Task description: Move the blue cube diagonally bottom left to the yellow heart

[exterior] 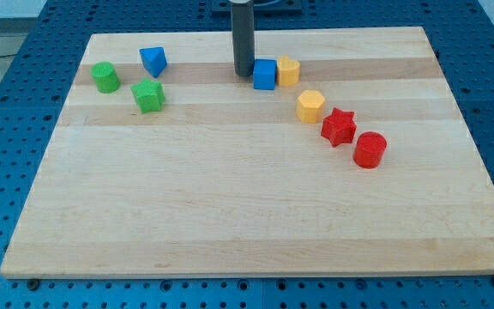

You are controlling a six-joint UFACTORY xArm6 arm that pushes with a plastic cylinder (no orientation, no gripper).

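The blue cube (pixel 265 75) sits near the view's top centre of the wooden board (pixel 230 215). A yellow block (pixel 289 71) touches its right side. A second yellow block (pixel 310 106) lies a little below and to the right. The one touching the blue cube is the heart. My tip (pixel 243 75) rests on the board just left of the blue cube, at or very near its left face. The dark rod rises straight from there to the view's top edge.
A red star (pixel 339 126) and a red cylinder (pixel 370 149) continue the line below right of the yellow blocks. At the upper left are a green round block (pixel 105 76), a blue triangle (pixel 153 61) and a green star (pixel 148 94).
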